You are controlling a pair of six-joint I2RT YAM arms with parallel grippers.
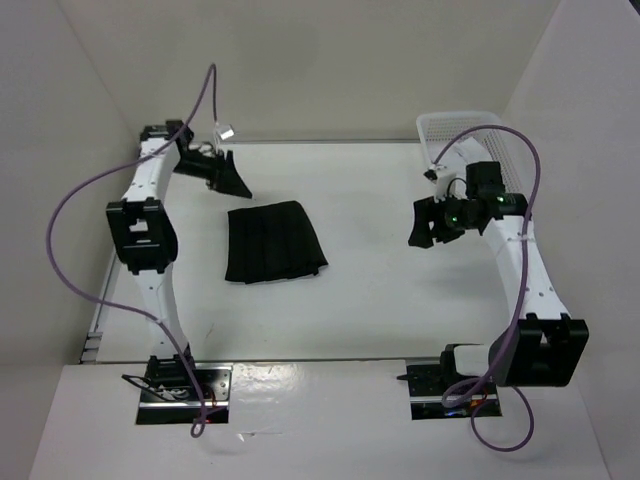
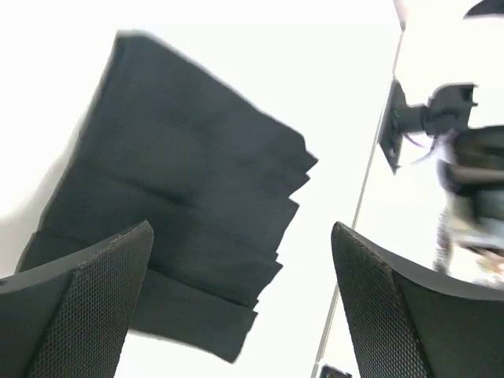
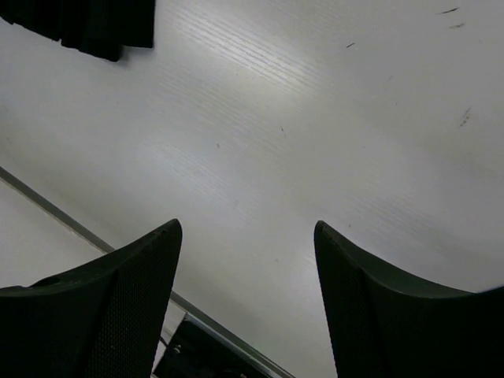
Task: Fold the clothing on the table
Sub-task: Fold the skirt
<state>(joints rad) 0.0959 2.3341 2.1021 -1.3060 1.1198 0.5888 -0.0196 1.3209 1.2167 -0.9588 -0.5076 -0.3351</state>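
**Near edge.** We list two arm bases (image 1: 180, 385), bolted side by side on a white shelf at the front of the desk (image 1: 380, 310). The desk is a wide, glossy white top.

**Middle, left of centre.** We list one black pleated skirt (image 1: 274, 242).
- It lies flat on the desk, well apart from every edge.
- It is narrower at its far edge and wider at its near edge.
- In the left wrist view, stepped layers of cloth show along one side. That view is somewhat blurred.

**Middle, right side.** We list the right tool (image 1: 425, 222).
- It is held over bare desk, well apart from the skirt and pointing toward it.
- It is released: its own camera shows the two dark fingers (image 3: 118, 299) spread, with only desk surface between them.
- A corner of the skirt sits at the top left edge of that view.

**Far left.** We list the left tool (image 1: 236, 180).
- It is near the far left corner of the skirt, with a strip of white desk showing between them in the top view.
- It is released: the jaws stand wide apart and hold nothing.
- The skirt is visible beneath and beyond the jaws in its own camera.

**Far right corner.** We list one white mesh basket (image 1: 450, 125), set against the wall behind the right arm. We cannot tell what it holds.
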